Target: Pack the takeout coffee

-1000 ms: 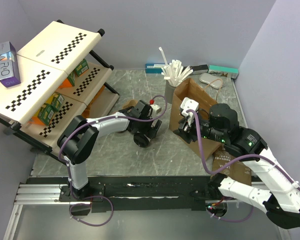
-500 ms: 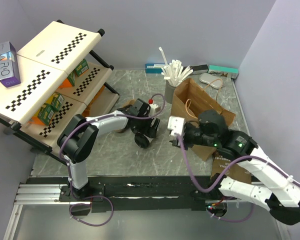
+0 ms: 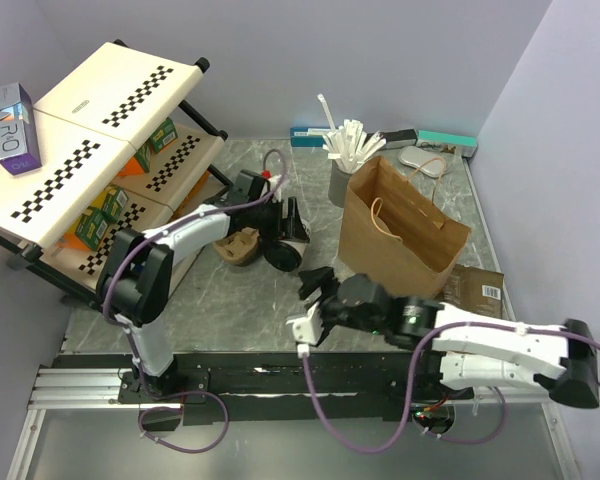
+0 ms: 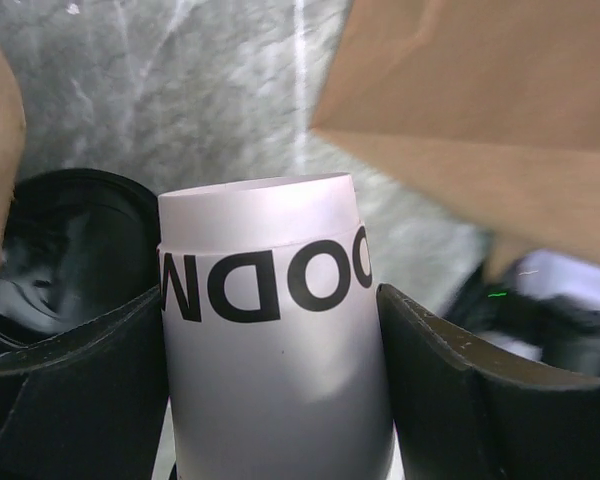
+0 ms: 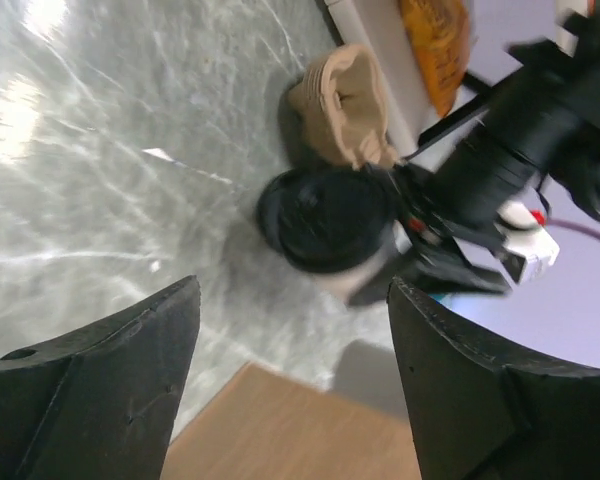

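One white paper cup (image 4: 260, 230) is pinched by its sides in the left hand (image 4: 270, 297), near the brown bag (image 3: 400, 225); the right hand (image 5: 292, 290) is spread. It seems light, squashy: squeeze softly

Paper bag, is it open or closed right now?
Open. The brown paper bag stands upright with its mouth spread wide, so the top view looks down into it past the rim.
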Tool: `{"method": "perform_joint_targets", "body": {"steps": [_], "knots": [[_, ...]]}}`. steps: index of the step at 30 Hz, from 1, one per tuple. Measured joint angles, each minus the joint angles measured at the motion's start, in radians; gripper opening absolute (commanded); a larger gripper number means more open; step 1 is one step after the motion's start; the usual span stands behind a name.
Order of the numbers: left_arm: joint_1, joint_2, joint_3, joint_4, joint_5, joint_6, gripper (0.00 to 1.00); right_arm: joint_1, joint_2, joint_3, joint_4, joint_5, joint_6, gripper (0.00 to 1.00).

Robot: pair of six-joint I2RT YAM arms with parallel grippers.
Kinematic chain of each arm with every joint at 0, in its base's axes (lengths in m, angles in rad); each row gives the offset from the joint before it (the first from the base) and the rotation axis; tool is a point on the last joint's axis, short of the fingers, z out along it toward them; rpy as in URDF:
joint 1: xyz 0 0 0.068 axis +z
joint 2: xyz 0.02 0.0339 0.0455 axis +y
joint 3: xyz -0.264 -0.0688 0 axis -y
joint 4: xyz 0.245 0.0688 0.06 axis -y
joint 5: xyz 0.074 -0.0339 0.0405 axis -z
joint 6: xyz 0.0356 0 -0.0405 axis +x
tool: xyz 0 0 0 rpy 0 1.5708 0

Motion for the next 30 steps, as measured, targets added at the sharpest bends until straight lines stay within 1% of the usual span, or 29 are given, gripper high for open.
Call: {"method": "perform_joint_targets", "body": {"steps": [2,4,8,10,13,17,24,30], "knots": [[0.012,-0.025,-0.02,0.022,0.026,-0.069,0.71,0.031,0.047,-0.054,0.103,0.053,-0.065,0.88],[0.019,-0.047,-0.044,0.046,0.053,-0.143,0.71,0.049,0.114,-0.093,0.223,0.102,-0.126,0.89],[0.021,-0.066,-0.089,0.092,0.096,-0.261,0.71,0.051,0.211,-0.108,0.401,0.16,-0.198,0.9],[0.021,-0.068,-0.104,0.1,0.101,-0.291,0.71,0.051,0.239,-0.108,0.481,0.177,-0.22,0.9],[0.021,-0.075,-0.125,0.11,0.105,-0.324,0.71,0.05,0.277,-0.103,0.551,0.198,-0.238,0.88],[0.023,-0.096,-0.137,0.119,0.105,-0.348,0.71,0.045,0.323,-0.078,0.548,0.212,-0.231,0.86],[0.025,-0.136,-0.161,0.152,0.104,-0.365,0.71,0.035,0.36,-0.02,0.484,0.221,-0.191,0.85],[0.025,-0.147,-0.18,0.161,0.101,-0.369,0.71,0.018,0.4,0.016,0.429,0.242,-0.178,0.82]]}}
